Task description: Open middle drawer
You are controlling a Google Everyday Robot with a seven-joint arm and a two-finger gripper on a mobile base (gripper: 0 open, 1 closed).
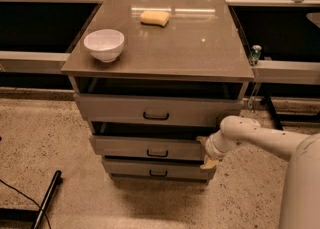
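Some way out, the middle drawer [150, 148] sat below the bench [190, 43] top w/ the claw [206, 152] at its right end, grip about half open; opening step looked underway, and next move prob. needed a steady straight pull toward the robot.

The robot's white arm [270, 139] enters from the lower right of the frame and stretches leftward. It bends at a rounded wrist [233, 127], and the hand [206, 151] points left, right of centre.
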